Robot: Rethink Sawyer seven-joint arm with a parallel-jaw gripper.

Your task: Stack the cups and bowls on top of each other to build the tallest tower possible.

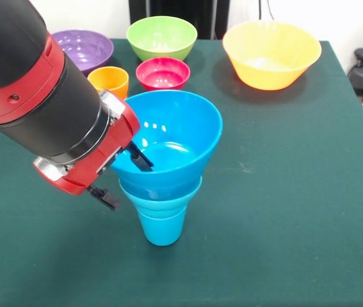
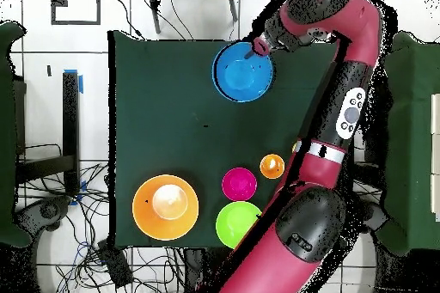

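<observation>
Front view, table (image 1: 296,211).

Near centre: tower (image 1: 166,173). A cup (image 1: 162,225) stands upright as base; a small bowl (image 1: 161,192) is nested in its mouth; a wider bowl (image 1: 171,137) sits on top.

Left of tower: gripper (image 1: 120,176) at the wider bowl's left rim, one finger (image 1: 139,157) inside the bowl, the other (image 1: 104,197) outside and below.

Behind tower, nearer row: a small cup (image 1: 109,81) left, a small bowl (image 1: 162,73) just right of it.

Far row, left to right: a bowl (image 1: 84,50) partly behind the arm, a bowl (image 1: 161,37), the largest bowl (image 1: 271,54), well apart at right.
</observation>
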